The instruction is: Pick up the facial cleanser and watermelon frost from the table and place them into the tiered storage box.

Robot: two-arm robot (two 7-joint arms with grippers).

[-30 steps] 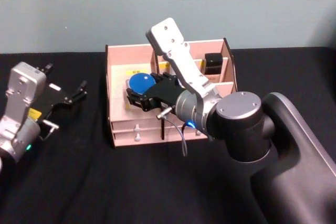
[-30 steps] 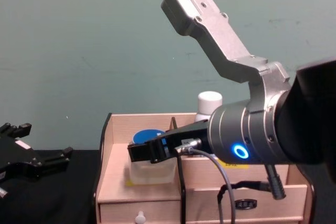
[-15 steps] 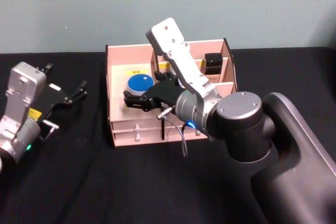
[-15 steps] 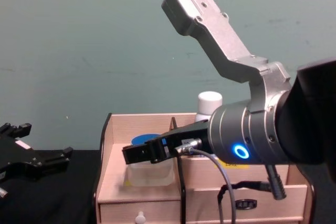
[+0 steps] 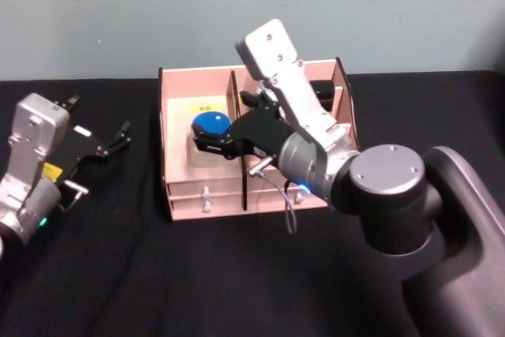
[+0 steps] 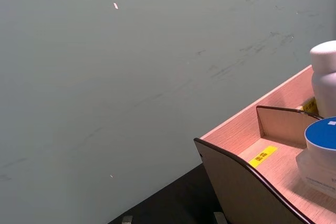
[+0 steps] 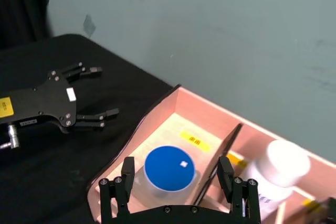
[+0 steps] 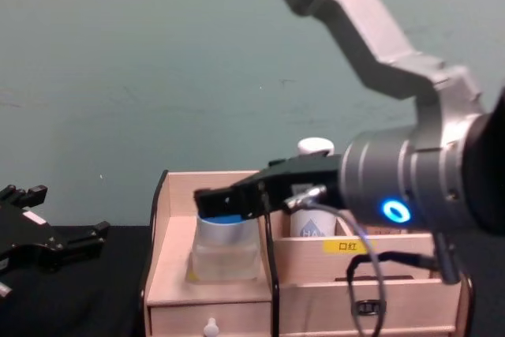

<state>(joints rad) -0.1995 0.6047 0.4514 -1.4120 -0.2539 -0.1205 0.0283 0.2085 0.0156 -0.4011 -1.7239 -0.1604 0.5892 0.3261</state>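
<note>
You've got the tiered storage box frame centre on the surface. Jar sits in its left compartment, bottle in the next one right. Right gripper above jar; left gripper frame left.

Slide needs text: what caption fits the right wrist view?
Open right tool above blue-lidded jar standing in the tiered storage box.

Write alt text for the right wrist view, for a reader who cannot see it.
The right pincer hangs open above a blue-lidded jar standing in the left compartment of the tiered storage box, its fingers clear of the jar. A white-capped bottle stands in the next compartment, and the left pincer rests open over the black table beside the box.
</note>
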